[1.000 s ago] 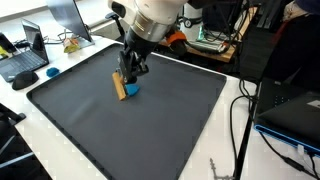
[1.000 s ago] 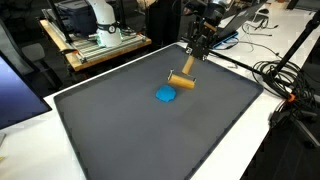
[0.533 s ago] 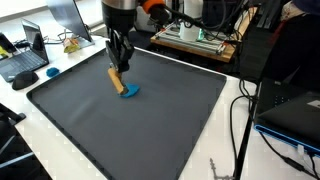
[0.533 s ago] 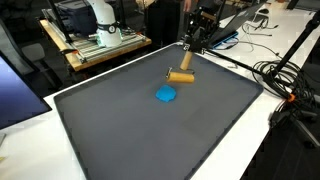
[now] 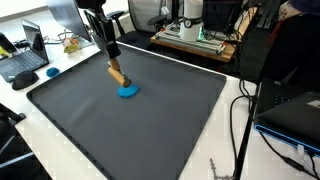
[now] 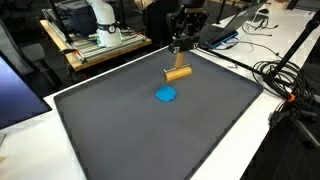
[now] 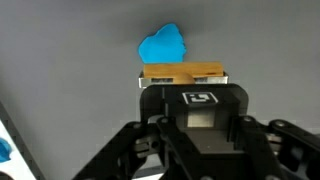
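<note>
White bench (image 5: 228,135) carries a dark grey mat (image 5: 150,130) over most of its top.

The arm stands over the far part of the mat. Its hand (image 5: 110,63) is closed on the wooden roller (image 5: 116,74), which hangs straight down from the fingertips. A blue piece (image 5: 128,91) lies on the mat just near of the roller, apart from it.

Change over the last 1 s: the arm has swung toward the far edge and risen. The roller has gone up with it, away from the blue piece, which has kept its place. Judgement: the grasp is sound and the lift is under way; the blue piece is not involved.

Views compared:
- Only the second exterior view shows the roller (image 6: 179,73) clear of the blue piece (image 6: 166,95); both show most of the mat.
- The wrist view shows the roller (image 7: 182,73) lying crosswise at the fingertips, with the blue piece (image 7: 162,45) beyond it.
- The wrist view gives no height above the mat.
- Contact of the pads with the roller is too small to confirm in the 2 exterior views.
</note>
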Robot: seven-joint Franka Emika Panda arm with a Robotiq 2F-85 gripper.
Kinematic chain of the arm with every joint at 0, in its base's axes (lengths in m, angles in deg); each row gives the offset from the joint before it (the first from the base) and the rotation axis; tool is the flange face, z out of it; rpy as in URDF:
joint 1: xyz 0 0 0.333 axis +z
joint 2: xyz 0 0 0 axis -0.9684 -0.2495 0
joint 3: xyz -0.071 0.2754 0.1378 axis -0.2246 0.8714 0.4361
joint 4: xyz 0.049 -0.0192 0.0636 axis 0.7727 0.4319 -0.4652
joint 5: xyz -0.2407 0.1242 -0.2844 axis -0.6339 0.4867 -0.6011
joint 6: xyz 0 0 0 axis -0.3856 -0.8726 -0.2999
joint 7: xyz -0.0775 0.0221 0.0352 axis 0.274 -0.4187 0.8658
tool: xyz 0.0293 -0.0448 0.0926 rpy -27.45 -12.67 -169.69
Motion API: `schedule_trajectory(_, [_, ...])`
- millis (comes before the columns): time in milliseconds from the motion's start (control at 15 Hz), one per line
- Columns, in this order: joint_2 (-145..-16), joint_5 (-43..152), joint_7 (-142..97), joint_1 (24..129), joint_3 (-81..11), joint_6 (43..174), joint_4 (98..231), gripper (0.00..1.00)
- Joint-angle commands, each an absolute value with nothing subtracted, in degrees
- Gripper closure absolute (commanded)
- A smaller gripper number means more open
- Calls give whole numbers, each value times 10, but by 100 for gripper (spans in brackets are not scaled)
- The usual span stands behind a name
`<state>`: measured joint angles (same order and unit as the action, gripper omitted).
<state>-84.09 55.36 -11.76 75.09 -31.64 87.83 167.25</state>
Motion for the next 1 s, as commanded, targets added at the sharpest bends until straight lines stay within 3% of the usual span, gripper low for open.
schedule_trajectory(0, [-823, 639, -207, 704, -323, 883, 1688, 78])
schedule_trajectory(933, [-809, 906, -177, 591, -390, 934, 1733, 78])
